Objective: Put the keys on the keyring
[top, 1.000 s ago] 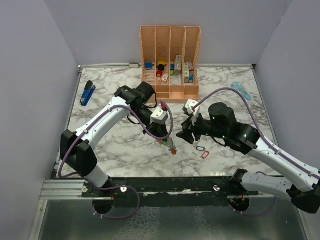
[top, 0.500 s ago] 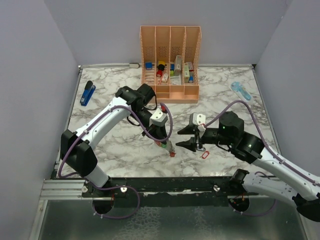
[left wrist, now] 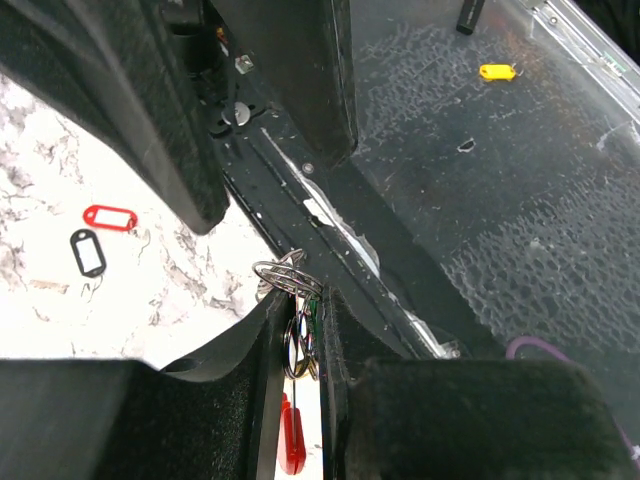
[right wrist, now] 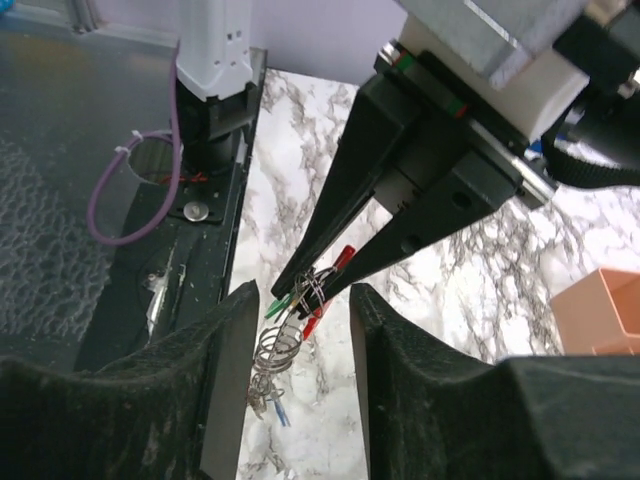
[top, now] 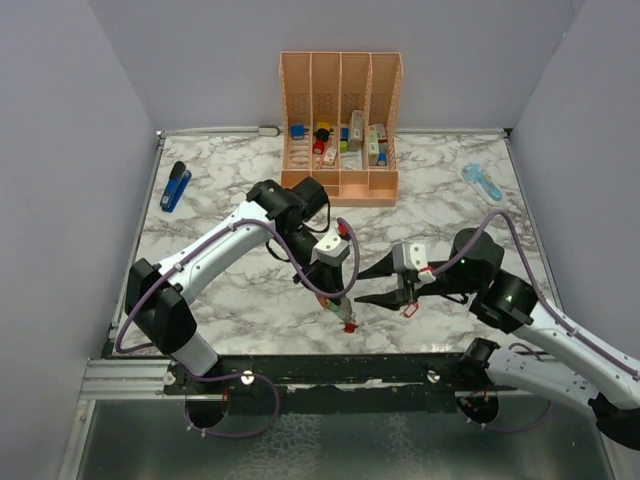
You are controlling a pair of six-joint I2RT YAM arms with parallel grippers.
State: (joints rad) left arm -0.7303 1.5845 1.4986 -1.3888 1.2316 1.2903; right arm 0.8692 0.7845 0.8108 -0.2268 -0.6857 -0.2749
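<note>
Marbled tabletop [top: 440, 180] filled the overhead view, with a peach organiser [top: 340, 100] at twelve o'clock and a blue stapler [top: 176, 186] out at ten. Near six o'clock, close to the front edge, the left gripper [top: 343, 310] pointed nearly sideways, pinched on a small bunch of keys [top: 348, 322]. The right gripper [top: 358, 288] sat at three o'clock of that bunch, its jaws parted and aimed at it, with nothing in them. A red tag [top: 408, 310] lay on the marble just under the right wrist.

From the left wrist, the fingers were squeezed to a narrow gap on a tangle of silver wire loops [left wrist: 285, 275], with green and red slivers caught between them. A red piece [left wrist: 290, 445] hung below at six o'clock. Whether it belonged to the keyring could not be told. A black tag [left wrist: 87, 252] lay beside the red one at nine o'clock.

From the right wrist, its own fingers [right wrist: 230, 380] stood well apart on either side of the bunch, touching nothing. The left arm's tips came in from one o'clock, clamped on the loops.

The step in hand looked like the presenting of the bunch, one arm offering it while the other was poised to take a loop or key. The next move would call for fine alignment, nipping a single loop and not the whole tangle, while the left grip stayed firm.
</note>
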